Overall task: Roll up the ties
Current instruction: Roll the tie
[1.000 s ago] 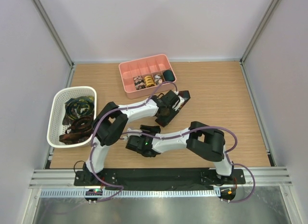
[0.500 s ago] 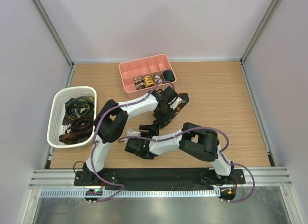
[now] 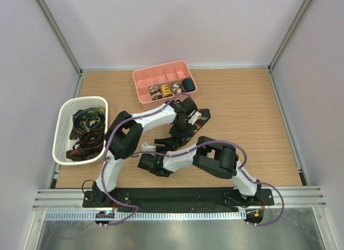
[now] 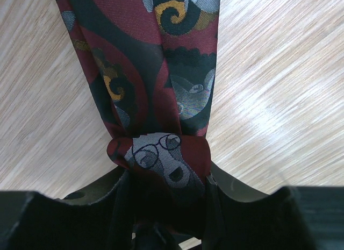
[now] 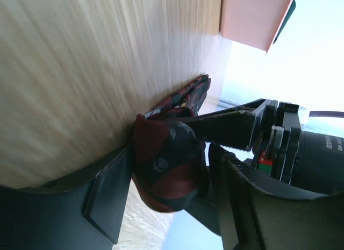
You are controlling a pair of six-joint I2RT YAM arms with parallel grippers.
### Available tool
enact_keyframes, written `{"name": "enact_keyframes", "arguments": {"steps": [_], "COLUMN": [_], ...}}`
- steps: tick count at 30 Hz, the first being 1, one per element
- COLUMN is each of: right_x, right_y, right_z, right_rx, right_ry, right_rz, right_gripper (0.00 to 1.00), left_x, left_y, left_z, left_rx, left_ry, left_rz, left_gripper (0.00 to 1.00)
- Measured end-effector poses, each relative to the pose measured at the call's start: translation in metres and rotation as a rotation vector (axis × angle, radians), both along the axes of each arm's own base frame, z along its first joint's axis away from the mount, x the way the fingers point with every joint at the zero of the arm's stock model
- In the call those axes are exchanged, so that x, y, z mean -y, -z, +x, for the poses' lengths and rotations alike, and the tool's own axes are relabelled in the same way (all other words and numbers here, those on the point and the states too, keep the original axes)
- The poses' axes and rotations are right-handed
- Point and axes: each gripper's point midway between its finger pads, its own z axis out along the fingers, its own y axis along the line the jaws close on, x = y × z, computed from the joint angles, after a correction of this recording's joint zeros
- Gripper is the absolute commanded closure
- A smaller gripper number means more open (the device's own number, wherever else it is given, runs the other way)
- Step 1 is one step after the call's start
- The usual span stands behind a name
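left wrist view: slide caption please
Left hand pinches the rolled end of a dark red patterned fabric necktie over a wooden table

Maroon patterned tie (image 4: 156, 72), one end coiled

No words, numbers, brand names or signs can be read in any of the views. The tie (image 4: 161, 72) has only drawn pictures on it, such as an animal face with round glasses.
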Motion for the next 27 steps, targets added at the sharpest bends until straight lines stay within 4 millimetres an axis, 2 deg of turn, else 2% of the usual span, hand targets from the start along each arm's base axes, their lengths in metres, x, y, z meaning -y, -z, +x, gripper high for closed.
{"name": "enact_keyframes", "arguments": {"steps": [2, 5, 6, 9, 12, 16, 19, 25, 27], "right_x": [0.0007, 0.0013, 0.0014, 0.0023, 0.0024, 0.0026, 0.0027, 0.0028, 0.0044], "right_y": [0.0015, 0.0043, 0.005, 0.0062, 0.0068, 0.0069, 0.0072, 0.0069, 0.0082], "right_z": [0.0021, 0.0029, 0.0031, 0.0031, 0.0029, 0.0025, 0.0022, 0.0014, 0.0003], "right_rx": [-0.003, -0.005, -0.001, 0.01, 0.01, 0.011, 0.005, -0.006, -0.019], "right_ry": [0.016, 0.041, 0.05, 0.069, 0.081, 0.089, 0.096, 0.11, 0.118], "right_rz": [0.005, 0.004, 0.001, -0.001, 0.02, 0.035, 0.05, 0.081, 0.093], "right_gripper": [0.37, 0.46, 0.55, 0.75, 0.83, 0.88, 0.9, 0.93, 0.94], "left_x": [0.0, 0.0, 0.0, -0.0001, -0.0004, -0.0003, -0.0002, -0.0008, -0.0003], "left_y": [0.0, -0.0001, -0.0001, 0.0001, 0.0004, 0.0004, 0.0003, 0.0, -0.0006], "left_z": [0.0, 0.0005, 0.0004, 0.0008, 0.0013, 0.0014, 0.0015, 0.0025, 0.0023], "left_rx": [-0.001, -0.002, -0.003, -0.001, 0.002, 0.007, 0.017, 0.032, 0.036], "left_ry": [-0.005, -0.015, -0.016, -0.018, -0.021, -0.02, -0.017, -0.015, -0.013], "left_rz": [0.0, 0.0, 0.0, 0.001, 0.003, 0.007, 0.014, 0.025, 0.026], "left_gripper": [1.0, 1.0, 1.0, 0.99, 0.98, 0.84, 0.78, 0.48, 0.43]}}
